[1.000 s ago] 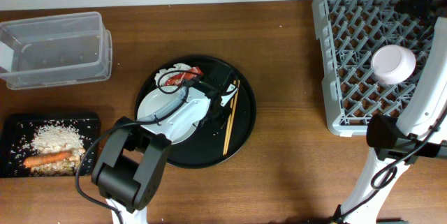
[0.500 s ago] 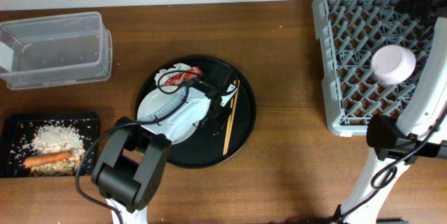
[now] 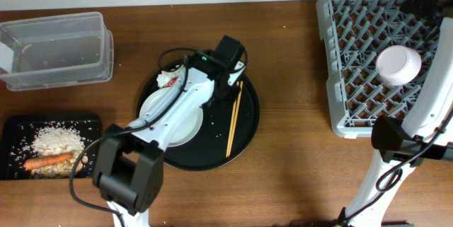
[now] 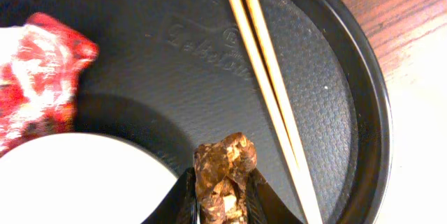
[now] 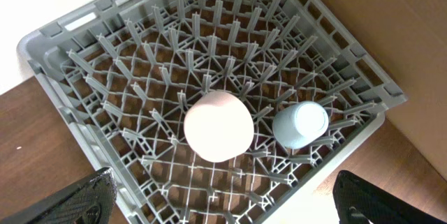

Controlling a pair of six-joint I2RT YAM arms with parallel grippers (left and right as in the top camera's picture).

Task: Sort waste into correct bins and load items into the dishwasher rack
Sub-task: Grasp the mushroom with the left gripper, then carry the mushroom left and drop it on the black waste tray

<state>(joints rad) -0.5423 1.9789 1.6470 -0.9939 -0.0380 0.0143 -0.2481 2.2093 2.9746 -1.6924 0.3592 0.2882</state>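
My left gripper (image 4: 223, 204) is shut on the small brown lump (image 4: 225, 175) and holds it above the round black tray (image 4: 335, 77). It hangs between the white plate (image 4: 70, 182) and the two chopsticks (image 4: 269, 84). The crumpled red wrapper (image 4: 35, 77) lies left of it by the plate's rim. In the overhead view the left gripper (image 3: 221, 85) covers the wrapper, and white tissue (image 3: 168, 78) shows beside the arm. My right gripper (image 5: 223, 203) stands open over the grey dishwasher rack (image 5: 140, 77), which holds the upturned pinkish bowl (image 5: 218, 126) and the light-blue cup (image 5: 300, 124).
A clear plastic tub (image 3: 56, 50) stands at the back left. The flat black tray (image 3: 14, 131) at the front left holds rice scraps (image 3: 56, 142) and the carrot (image 3: 48, 160). The rack (image 3: 361, 57) fills the back right corner.
The left gripper has closed on the brown lump, and its wrist has swung up towards the far side of the round tray. The right arm has not moved.
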